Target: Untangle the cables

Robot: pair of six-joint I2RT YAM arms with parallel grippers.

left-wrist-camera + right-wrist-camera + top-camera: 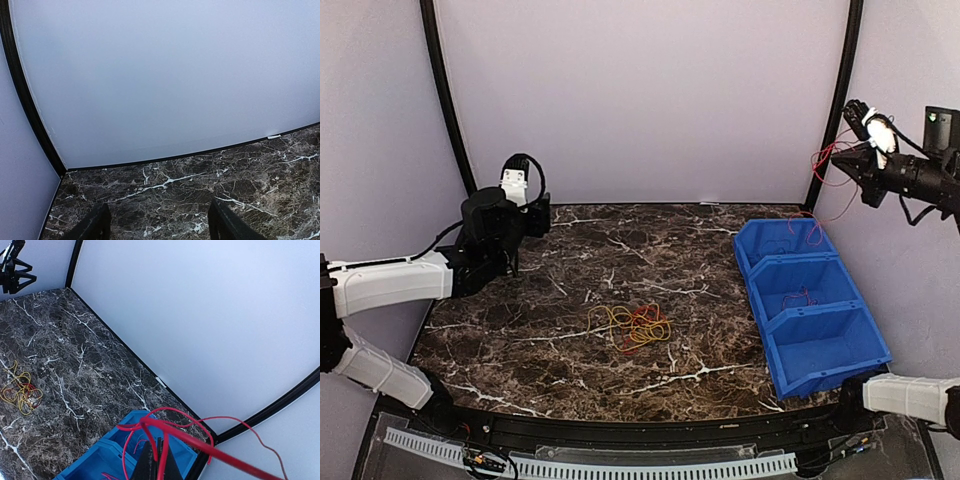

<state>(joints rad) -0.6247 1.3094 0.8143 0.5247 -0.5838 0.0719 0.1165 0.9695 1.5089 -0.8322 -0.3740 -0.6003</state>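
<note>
Top view: right gripper [845, 158] raised high, clamped on a red cable [825, 165]; loops hang off its tip, and the tail trails down toward the far compartment of the blue bin [750, 270] below it; another reddish cable lies in the middle compartment; knotted bundle [632, 325], yellow, orange and red, sits on the table [520, 330], well off to that gripper's left and far below it.

Left wrist view: left gripper [160, 222] wide, nothing between the fingers; only marble and wall ahead; bundle not in sight.

Right wrist view: jaws pinched on the red strand; stiff loops spring out ahead; bin directly beneath.

Likely step is drop-off. Best to lower into the compartment before letting go, since springy wire could flop over the rim; let the tail settle first.
</note>
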